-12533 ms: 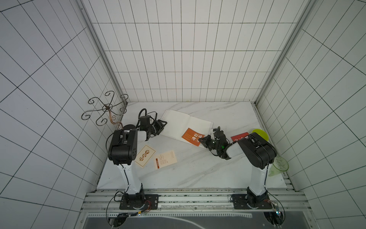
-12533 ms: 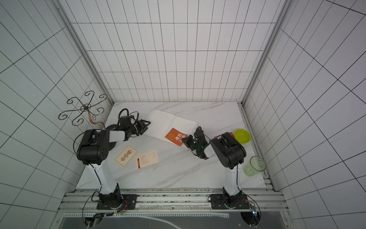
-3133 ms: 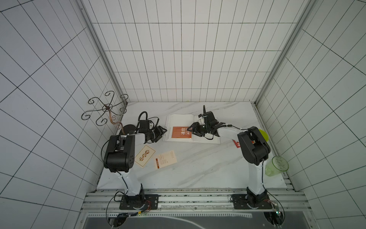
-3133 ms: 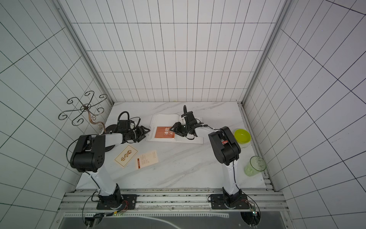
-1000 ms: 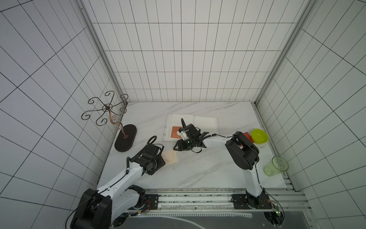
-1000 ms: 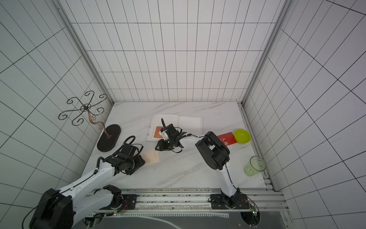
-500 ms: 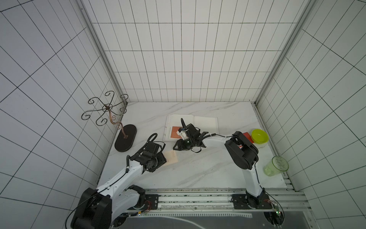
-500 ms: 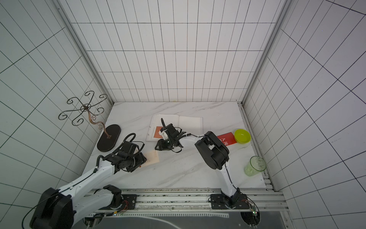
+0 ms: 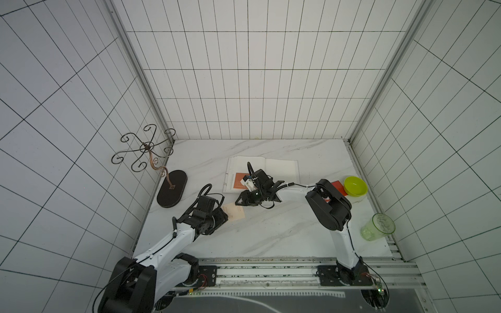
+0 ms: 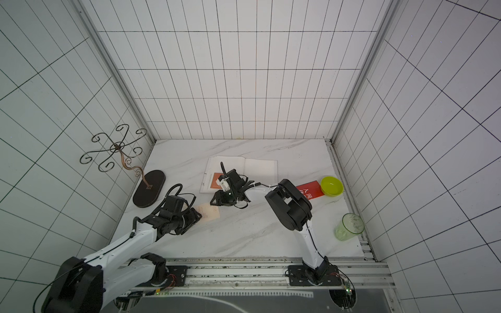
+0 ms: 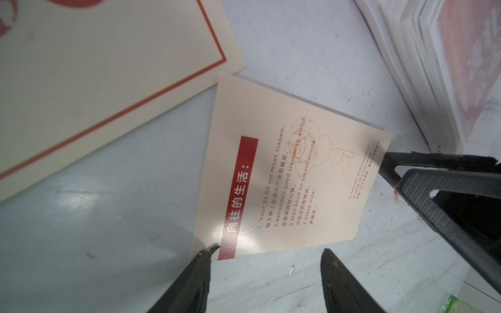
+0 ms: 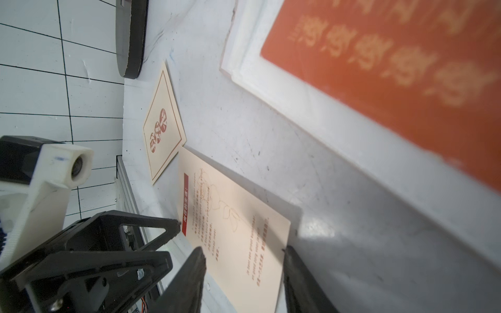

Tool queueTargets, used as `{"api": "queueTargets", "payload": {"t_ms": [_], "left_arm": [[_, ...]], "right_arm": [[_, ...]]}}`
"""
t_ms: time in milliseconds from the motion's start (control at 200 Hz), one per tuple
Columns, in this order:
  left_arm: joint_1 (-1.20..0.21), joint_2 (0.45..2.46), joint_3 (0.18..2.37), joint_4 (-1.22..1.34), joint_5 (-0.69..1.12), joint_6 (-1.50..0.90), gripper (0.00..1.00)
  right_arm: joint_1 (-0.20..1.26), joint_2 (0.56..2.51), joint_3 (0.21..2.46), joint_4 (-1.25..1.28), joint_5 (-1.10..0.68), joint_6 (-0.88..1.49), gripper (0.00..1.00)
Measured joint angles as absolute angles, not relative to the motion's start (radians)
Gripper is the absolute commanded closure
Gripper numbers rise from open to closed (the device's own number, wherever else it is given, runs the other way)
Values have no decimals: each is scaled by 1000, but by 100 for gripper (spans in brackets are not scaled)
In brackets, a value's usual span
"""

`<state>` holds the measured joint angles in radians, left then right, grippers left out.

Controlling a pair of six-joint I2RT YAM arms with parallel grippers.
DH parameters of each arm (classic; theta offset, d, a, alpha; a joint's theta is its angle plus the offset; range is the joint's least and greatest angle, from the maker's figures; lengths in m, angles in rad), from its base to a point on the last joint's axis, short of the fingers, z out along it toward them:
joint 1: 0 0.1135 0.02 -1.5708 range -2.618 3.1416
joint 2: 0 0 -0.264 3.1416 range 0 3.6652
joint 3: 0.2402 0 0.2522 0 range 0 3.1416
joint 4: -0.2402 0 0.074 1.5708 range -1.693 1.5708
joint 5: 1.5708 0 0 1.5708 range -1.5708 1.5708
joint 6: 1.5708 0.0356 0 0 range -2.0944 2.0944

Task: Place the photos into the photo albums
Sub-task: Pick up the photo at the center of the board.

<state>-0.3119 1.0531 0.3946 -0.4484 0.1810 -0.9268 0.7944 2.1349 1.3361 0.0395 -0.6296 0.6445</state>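
The photo album [image 9: 282, 170] lies open at the back of the table with an orange photo [image 9: 238, 180] on its left page. In front of it a cream photo with a red bar and a rose drawing [image 11: 287, 189] lies flat on the marble. My left gripper [image 11: 268, 252] is open, one fingertip touching that photo's near corner. From the album side my right gripper [image 12: 244, 249] is open low over the photo's other end, which lies between its tips. Beside it lies a second cream photo with a red border [image 12: 162, 130]. A red photo [image 10: 309, 191] lies at the right.
A scrolled metal stand on a dark oval base [image 9: 172, 192] is at the left wall. At the right edge are a lime bowl [image 9: 355, 185] and a clear green cup [image 9: 378, 226]. Tiled walls close three sides, and a metal rail runs along the front.
My right gripper has come off the album page and moved forward-left down to the rose photo. The left gripper has moved a good way to the same photo, which has hardly moved.
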Motion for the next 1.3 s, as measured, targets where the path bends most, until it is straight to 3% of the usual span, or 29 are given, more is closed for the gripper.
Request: {"api": "queueTargets", "payload": {"t_ms": [195,525,1059,1304], "left_arm": [[-302,1059,394,-441,197,-926,34],[-290,1066,394,-433,215,-923,34],[-276,1067,392,-426,234,-923,34],[-271,1067,391,-426,238,-923,34]], "right_arm": [[792,2147,1336,91,-640,694,55],[786,2153,1316,328,-729,859,79],[788,2169,1282,388,-768,881,76],[785,2184,1282,358,-773,852,86]]}}
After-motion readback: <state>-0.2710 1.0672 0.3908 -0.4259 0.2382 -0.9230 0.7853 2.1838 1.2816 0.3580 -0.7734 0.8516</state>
